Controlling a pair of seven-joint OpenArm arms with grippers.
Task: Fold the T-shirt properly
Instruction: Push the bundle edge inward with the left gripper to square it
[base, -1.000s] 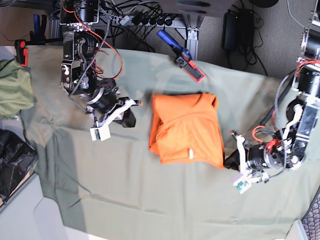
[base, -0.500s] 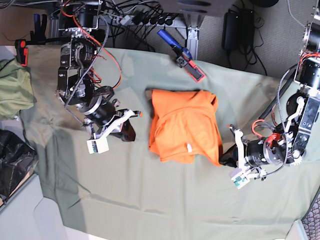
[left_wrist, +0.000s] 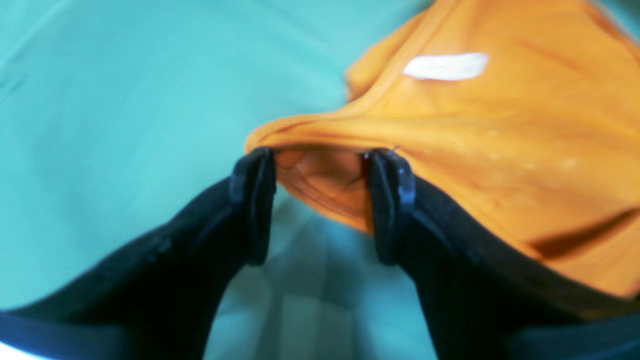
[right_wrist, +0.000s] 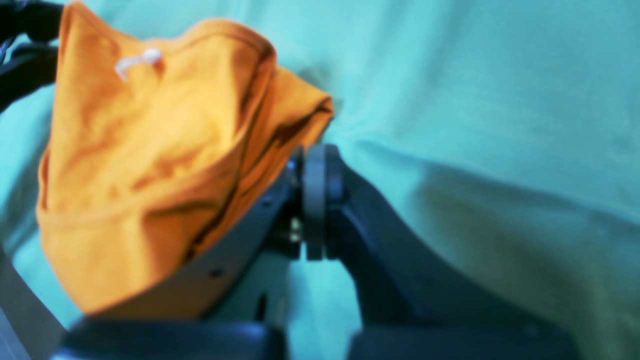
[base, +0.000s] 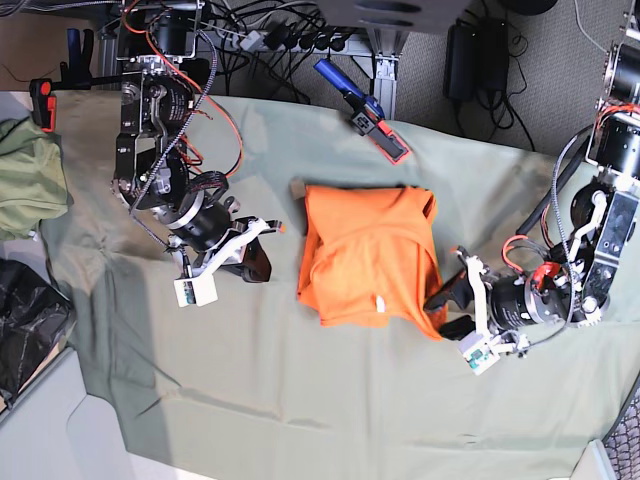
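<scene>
T-shirt (base: 370, 255) count from my seat: one, orange, folded into a rough rectangle at the middle of the base view, lying on the green cloth (base: 300, 400).

I have two grippers. The left gripper (left_wrist: 320, 200) is spread, its two black fingers (left_wrist: 252, 200) well apart, and the shirt's lower right corner sits right at their tips; orange fabric shows in the gap between them, but the pads are not pressed on it. In the base view that left gripper (base: 447, 305) sits just beside the shirt's lower right corner.

The right gripper (right_wrist: 315, 200) looks clenched in its own camera, the two pads pressed flat together with nothing between them. It is just beside the shirt's edge there, and the picture is too blurred for me to say whether it touches. In the base view this right gripper (base: 250, 262) lies to the left of the shirt, near but apart.

One white tag (base: 380, 305) shows near the shirt's lower edge. One blue and red tool (base: 362, 112) lies at the cloth's upper edge, above the shirt.
</scene>
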